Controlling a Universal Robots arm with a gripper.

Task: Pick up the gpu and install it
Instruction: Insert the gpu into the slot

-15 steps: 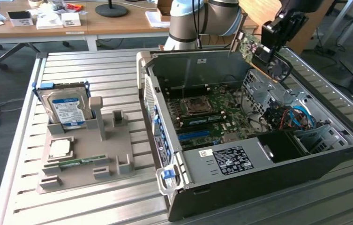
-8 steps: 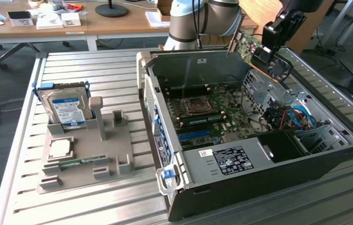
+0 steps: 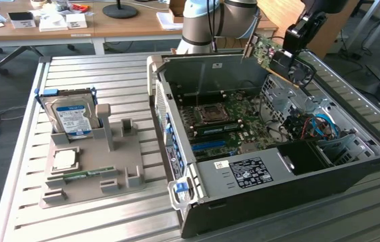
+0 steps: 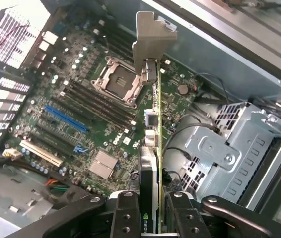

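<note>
Clamped by the gripper (image 4: 153, 213), one finger on each face of the near end: the gpu (image 4: 152, 158), with its silver bracket (image 4: 150, 39) at the end farthest from the fingers. Held on edge in the air over the open computer case (image 3: 351, 166), not seated, above the motherboard (image 4: 96, 114) and its blue slot (image 4: 66, 119). Farther off, at the exterior view's left and well apart, a hard drive (image 3: 72, 118) upright in a gray stand (image 3: 132, 166).

White DELL lettering stands on the motherboard (image 4: 113, 144). The gpu (image 4: 150, 168) carries a green Nvidia mark on its black cooler. The hard drive (image 3: 72, 118) label and the case sticker (image 3: 250, 173) are too small to read.
</note>
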